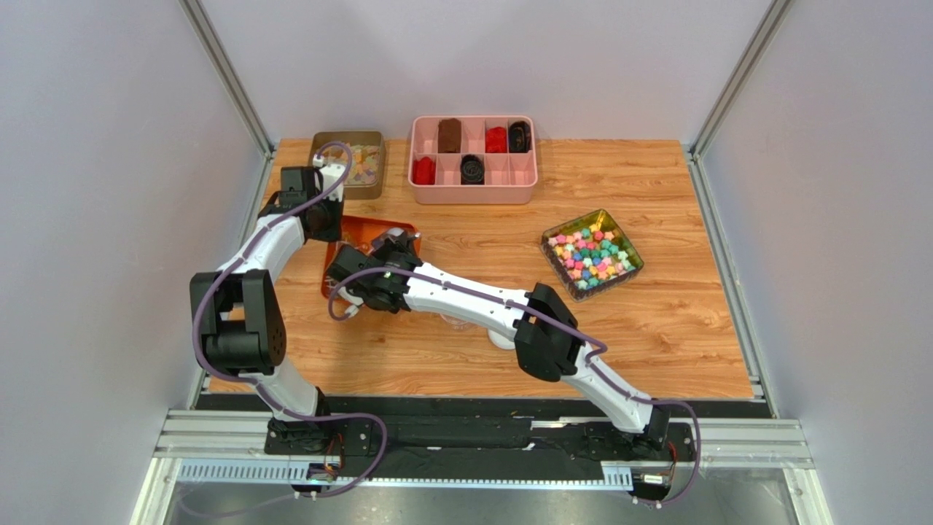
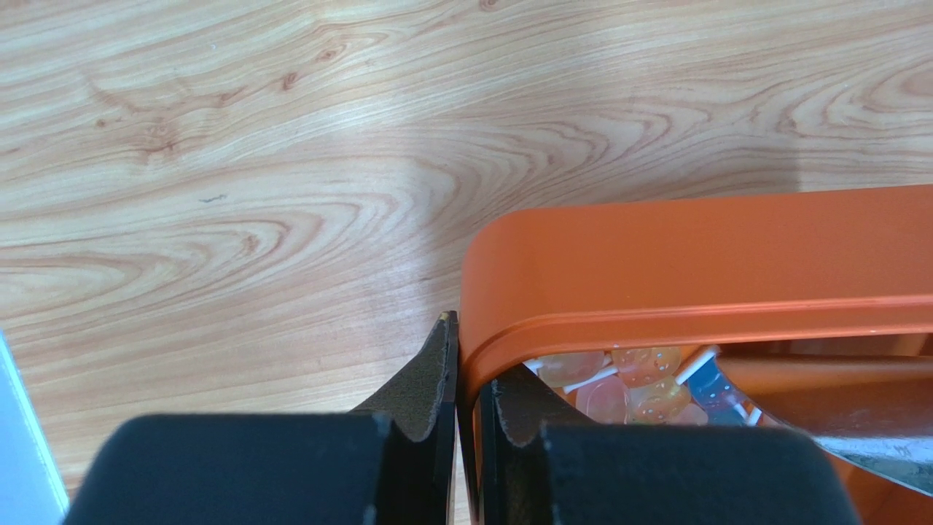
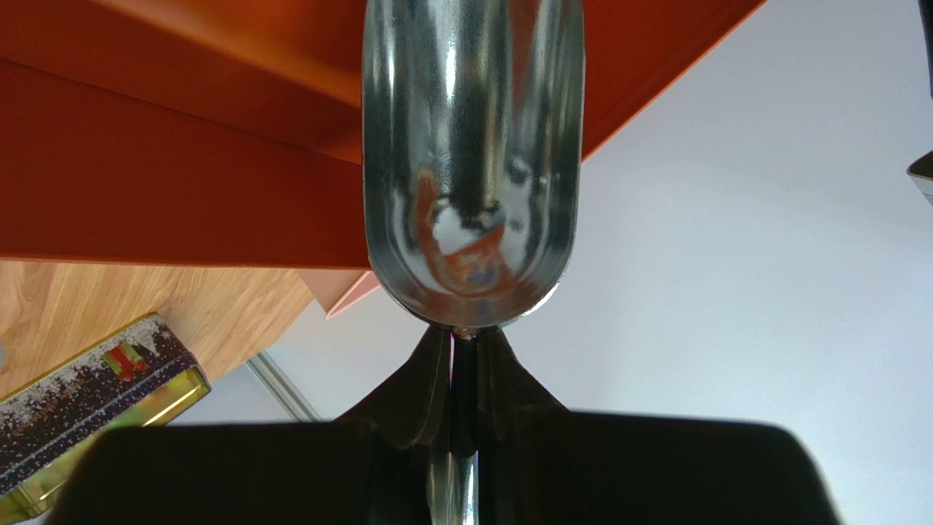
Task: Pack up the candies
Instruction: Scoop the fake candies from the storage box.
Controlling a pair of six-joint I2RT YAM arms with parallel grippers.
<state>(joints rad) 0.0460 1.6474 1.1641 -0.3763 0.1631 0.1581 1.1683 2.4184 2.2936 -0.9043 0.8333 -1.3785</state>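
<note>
The candies (image 2: pixel 630 385), small translucent pink, orange and blue wrapped pieces, lie inside an orange tray (image 2: pixel 701 268). My left gripper (image 2: pixel 473 352) is shut on the tray's corner wall, one finger outside and one inside. In the top view the orange tray (image 1: pixel 380 230) sits at the left of the table, with the left gripper (image 1: pixel 326 219) on its left side. My right gripper (image 3: pixel 465 339) is shut on the handle of a shiny metal scoop (image 3: pixel 471 164), whose bowl looks empty and points toward the orange tray (image 3: pixel 164 186). The right gripper (image 1: pixel 353 267) hovers over the tray's near end.
A brown tray (image 1: pixel 348 162) of pale pieces sits at the back left. A pink compartment box (image 1: pixel 473 188) with red and black items stands behind. A gold-green tin (image 1: pixel 591 254) of bright blocky candies is at the right. Something whitish (image 1: pixel 502 335) lies partly under the right arm.
</note>
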